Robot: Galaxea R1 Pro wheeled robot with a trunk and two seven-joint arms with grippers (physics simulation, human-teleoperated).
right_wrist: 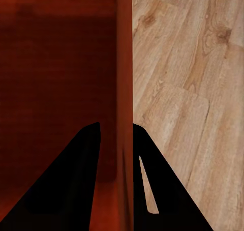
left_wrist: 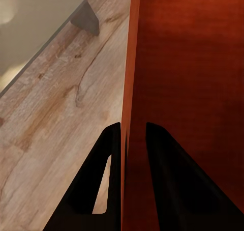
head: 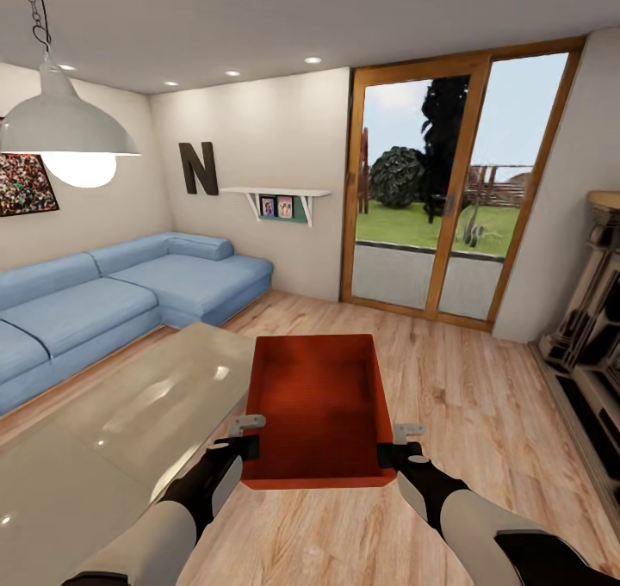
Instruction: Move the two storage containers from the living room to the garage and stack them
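Storage container (head: 319,410) between both clamped pincers.

Head view: high on the robot, facing forward and down across the living room toward the glass doors (head: 448,181).
Left wrist view: very near, looking along 2 black fingers (left_wrist: 168,180) astride a bin (left_wrist: 188,78) wall.
Right wrist view: equally near, at the opposite wall.
Shared: all 3 views show the bin and the wood floor (head: 465,379).

Light wood-plank floor (head: 482,397), cream walls (head: 258,130), blue corner sofa (head: 112,298) at left, wood-framed glass doors (head: 456,190) upper right, white pendant lamp (head: 60,121) upper left.
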